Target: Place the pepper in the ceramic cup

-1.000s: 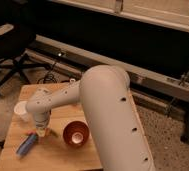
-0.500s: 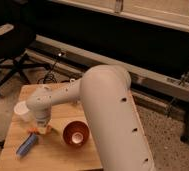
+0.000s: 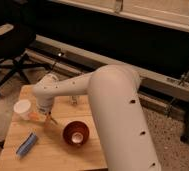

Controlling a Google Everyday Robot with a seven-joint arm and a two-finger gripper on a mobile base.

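step: grasp/carry | gripper (image 3: 44, 116) clenched on pepper (image 3: 35, 116), just right of ceramic cup (image 3: 22, 108) | next: lift the 1 pepper, shift left over the cup rim, release

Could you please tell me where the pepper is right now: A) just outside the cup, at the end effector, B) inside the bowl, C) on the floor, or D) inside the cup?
A: the pepper shows beside the cup, right at the end effector above the table.
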